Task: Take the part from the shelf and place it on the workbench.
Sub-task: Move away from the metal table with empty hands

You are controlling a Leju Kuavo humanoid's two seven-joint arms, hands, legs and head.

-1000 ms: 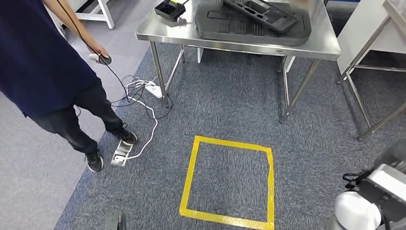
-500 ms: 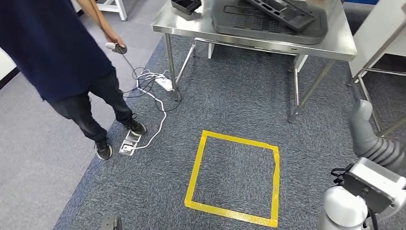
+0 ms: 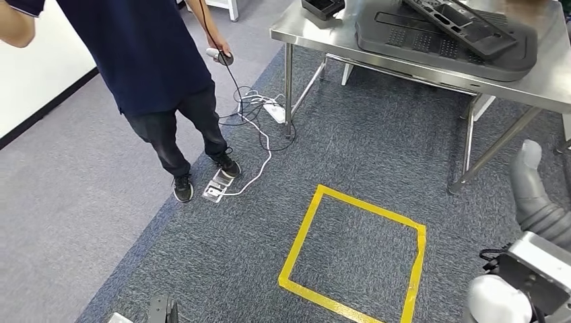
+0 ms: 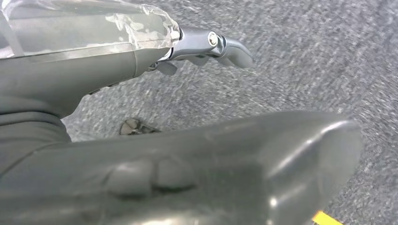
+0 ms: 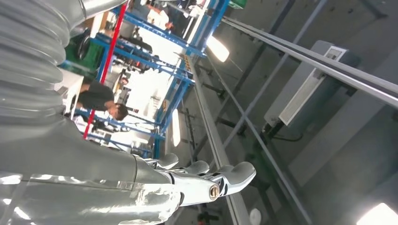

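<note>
Nearest in the head view, the right arm's silver elbow and grey ribbed forearm rise at the lower right edge, pointing upward. In the right wrist view the right hand is raised toward the ceiling, its fingers stretched out straight, close side by side, holding nothing. In the left wrist view the left hand hangs above the grey carpet, thick thumb along the frame and fingers extended with nothing in them. Further out on the carpet lies a yellow tape square. Beyond it, a person in dark clothes stands by a white cable, holding a small controller. Farthest, the steel surface carries a big dark tray with a long black part lying tilted across it, and a small black box near the corner.
</note>
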